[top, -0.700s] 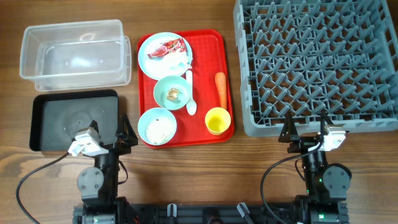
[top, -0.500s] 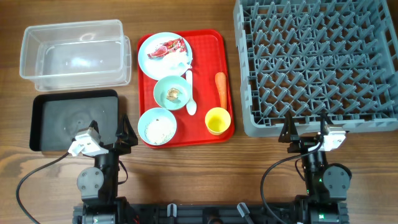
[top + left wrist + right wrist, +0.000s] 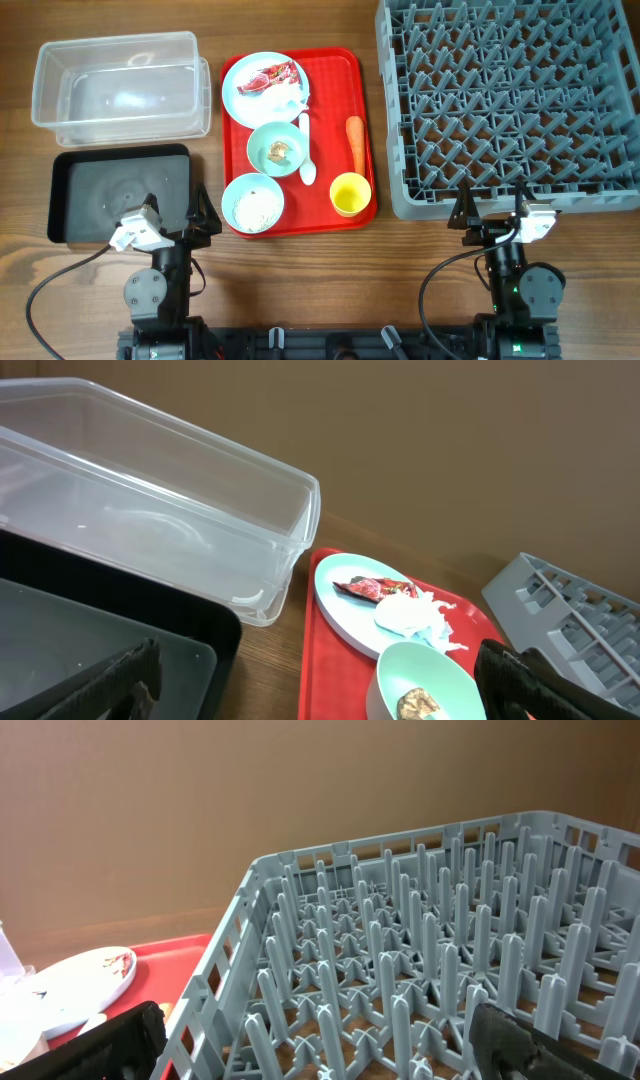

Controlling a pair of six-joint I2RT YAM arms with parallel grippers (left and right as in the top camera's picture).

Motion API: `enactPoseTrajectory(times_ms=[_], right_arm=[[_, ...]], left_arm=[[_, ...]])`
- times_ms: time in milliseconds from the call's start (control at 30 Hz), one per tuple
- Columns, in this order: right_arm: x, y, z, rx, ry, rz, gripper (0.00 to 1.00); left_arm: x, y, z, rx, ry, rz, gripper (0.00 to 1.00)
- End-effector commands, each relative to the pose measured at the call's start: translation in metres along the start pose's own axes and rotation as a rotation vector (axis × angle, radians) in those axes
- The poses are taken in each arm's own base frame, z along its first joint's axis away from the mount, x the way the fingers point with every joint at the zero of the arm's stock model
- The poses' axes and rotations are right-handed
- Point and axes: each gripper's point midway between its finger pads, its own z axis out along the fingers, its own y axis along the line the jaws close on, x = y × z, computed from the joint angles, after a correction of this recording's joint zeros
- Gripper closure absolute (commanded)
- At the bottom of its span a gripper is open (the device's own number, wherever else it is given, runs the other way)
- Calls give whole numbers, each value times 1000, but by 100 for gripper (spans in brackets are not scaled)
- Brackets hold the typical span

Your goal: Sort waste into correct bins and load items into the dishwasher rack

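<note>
nothing moved since prev frames: left gripper (image 3: 176, 214) & right gripper (image 3: 492, 214) hang at near table edge, jaws wide open, empty, so wrapper (image 3: 268, 77), carrot (image 3: 355, 140), cup (image 3: 350, 193) etc. sit on red tray (image 3: 335, 85), w/ tub (image 3: 118, 95), black tray (image 3: 100, 195) & rack (image 3: 500, 100) empty, i.e. task not begun.

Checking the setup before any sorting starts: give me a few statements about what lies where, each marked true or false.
1. The carrot lies on the red tray, right of the white spoon. True.
2. The red wrapper sits in the clear tub. False: it lies on the round plate; the tub is empty.
3. The left gripper and the right gripper are both open and empty. True.
4. The yellow cup stands in the dishwasher rack. False: it stands on the red tray.
5. The bowl nearest the left gripper holds white rice. True.
</note>
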Motion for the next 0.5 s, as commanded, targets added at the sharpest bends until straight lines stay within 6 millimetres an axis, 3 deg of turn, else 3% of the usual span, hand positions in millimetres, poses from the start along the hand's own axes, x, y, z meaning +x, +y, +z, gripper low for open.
enactPoseTrajectory(times_ms=[0,467], right_arm=[[0,3,0,-17,-2,-12,0],[0,3,0,-17,-2,-13,0]], left_arm=[[2,0,0,7,3,15,0],[2,0,0,6,3,15,0]])
